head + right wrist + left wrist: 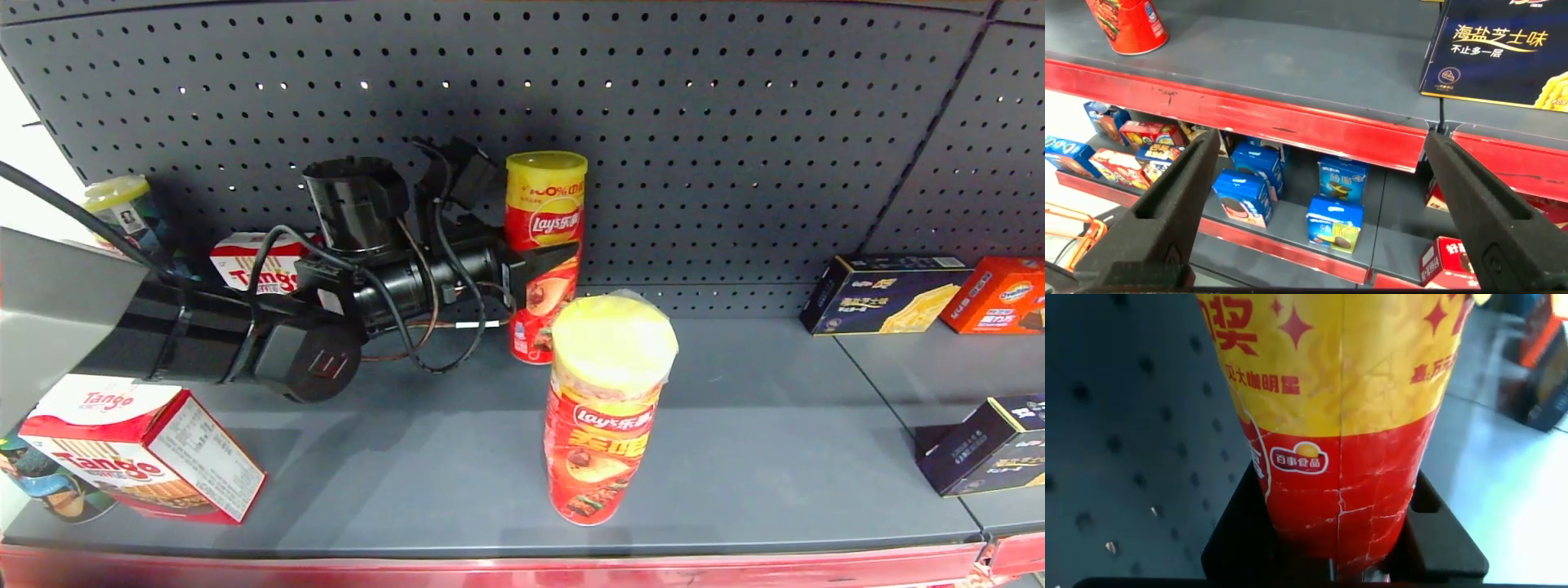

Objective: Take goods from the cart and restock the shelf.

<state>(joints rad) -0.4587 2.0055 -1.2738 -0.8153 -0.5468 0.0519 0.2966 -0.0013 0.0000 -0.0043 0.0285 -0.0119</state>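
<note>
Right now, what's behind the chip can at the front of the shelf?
A second chip can, upright, gripped by jaws of the left arm, then the pegboard wall. The front can hides part of that can's base and the shelf between them.

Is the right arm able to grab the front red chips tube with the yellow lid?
Probably yes. That yellow-lidded red chips tube stands alone near the front edge of the grey shelf; the right gripper is open below it, nothing between.
</note>
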